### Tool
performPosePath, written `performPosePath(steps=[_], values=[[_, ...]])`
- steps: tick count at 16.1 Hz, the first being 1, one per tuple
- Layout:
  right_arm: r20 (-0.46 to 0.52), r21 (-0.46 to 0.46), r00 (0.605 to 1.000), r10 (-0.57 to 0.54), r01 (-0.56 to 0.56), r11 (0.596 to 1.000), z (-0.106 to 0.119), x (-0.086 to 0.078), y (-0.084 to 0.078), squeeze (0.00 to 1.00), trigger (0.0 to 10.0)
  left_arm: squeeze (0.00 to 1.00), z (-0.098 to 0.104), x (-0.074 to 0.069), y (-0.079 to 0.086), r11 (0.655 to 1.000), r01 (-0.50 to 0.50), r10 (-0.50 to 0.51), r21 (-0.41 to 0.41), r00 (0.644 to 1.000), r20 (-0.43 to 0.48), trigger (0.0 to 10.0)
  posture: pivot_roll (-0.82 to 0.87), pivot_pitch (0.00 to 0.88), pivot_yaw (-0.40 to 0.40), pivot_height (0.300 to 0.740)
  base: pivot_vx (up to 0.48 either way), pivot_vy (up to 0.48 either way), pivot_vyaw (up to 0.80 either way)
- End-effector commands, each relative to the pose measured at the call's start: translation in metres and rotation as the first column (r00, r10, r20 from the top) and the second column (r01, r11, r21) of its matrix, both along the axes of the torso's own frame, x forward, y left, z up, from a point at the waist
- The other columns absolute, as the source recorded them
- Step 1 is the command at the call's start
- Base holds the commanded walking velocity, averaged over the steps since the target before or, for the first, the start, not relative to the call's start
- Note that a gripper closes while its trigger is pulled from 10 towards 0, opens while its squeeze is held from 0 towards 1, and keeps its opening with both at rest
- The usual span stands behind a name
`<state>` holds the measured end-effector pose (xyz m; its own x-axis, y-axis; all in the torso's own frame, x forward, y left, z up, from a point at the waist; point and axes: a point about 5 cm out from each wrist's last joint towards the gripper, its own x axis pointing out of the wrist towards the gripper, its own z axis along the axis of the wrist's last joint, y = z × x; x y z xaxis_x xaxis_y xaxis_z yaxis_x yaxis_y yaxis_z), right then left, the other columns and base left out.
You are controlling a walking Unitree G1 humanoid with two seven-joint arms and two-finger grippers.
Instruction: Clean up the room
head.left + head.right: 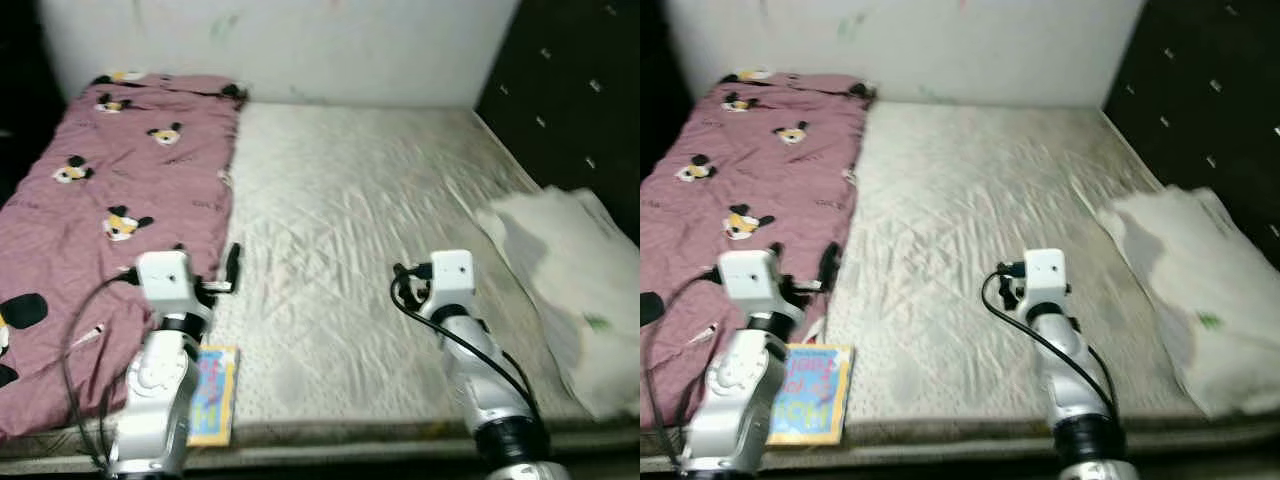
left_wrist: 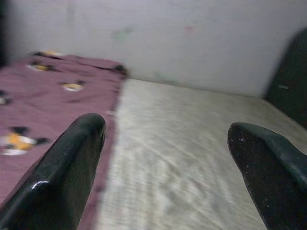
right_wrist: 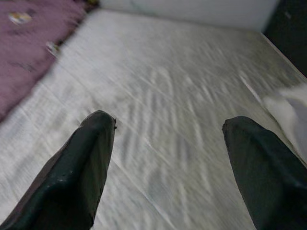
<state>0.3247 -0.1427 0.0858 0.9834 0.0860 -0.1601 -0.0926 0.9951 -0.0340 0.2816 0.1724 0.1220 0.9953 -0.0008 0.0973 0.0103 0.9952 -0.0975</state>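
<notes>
1 book (image 1: 810, 392), 1 blanket (image 1: 110, 190) (pink)

home bedroom, bare mattress (image 1: 360, 250), pink blanket (image 1: 110, 200)

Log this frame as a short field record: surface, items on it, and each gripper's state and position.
surface: bare quilted off-white mattress
left side: pink cartoon-print blanket
near edge: colourful children's book, flat beside the blanket
right side: crumpled white cloth
left gripper: open, holding nothing, above the blanket edge
right gripper: open, holding nothing, over the mattress middle
</notes>
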Motion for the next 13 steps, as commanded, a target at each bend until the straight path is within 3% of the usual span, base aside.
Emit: performPosePath(steps=[1,5,7,13], values=[[0.005,0.003,1.0,0.021,-0.021,1.0,0.0015,0.0004,0.0071,0.0,10.0,0.0,-0.0092,-0.0016,0.0029,0.999,-0.032,0.032,0.01,0.998,-0.053,10.0,0.05,0.055,-0.048,0.74,0.0,0.0,0.0],[0.002,-0.001,1.0,0.022,-0.022,1.0,-0.0007,-0.0004,0.0067,0.0,10.0,0.0,-0.0104,-0.0032,0.0034,0.999,-0.045,0.045,0.01,0.998,-0.051,10.0,0.06,0.06,-0.051,0.74,0.0,0.0,0.0],[0.005,0.004,1.0,0.021,-0.021,1.0,-0.0003,-0.0002,0.0068,0.0,10.0,0.0,-0.0078,-0.0032,0.0045,0.998,-0.05,0.051,0.022,0.998,-0.027,10.0,0.06,0.065,-0.051,0.74,0.0,0.405,0.0],[0.007,0.012,0.999,0.031,-0.031,0.999,-0.0014,-0.0023,0.0094,0.0,10.0,0.0,-0.0109,-0.0034,0.0023,1.0,-0.027,0.026,-0.01,0.998,-0.065,10.0,0.05,0.072,-0.05,0.74,0.0,0.48,0.0]])
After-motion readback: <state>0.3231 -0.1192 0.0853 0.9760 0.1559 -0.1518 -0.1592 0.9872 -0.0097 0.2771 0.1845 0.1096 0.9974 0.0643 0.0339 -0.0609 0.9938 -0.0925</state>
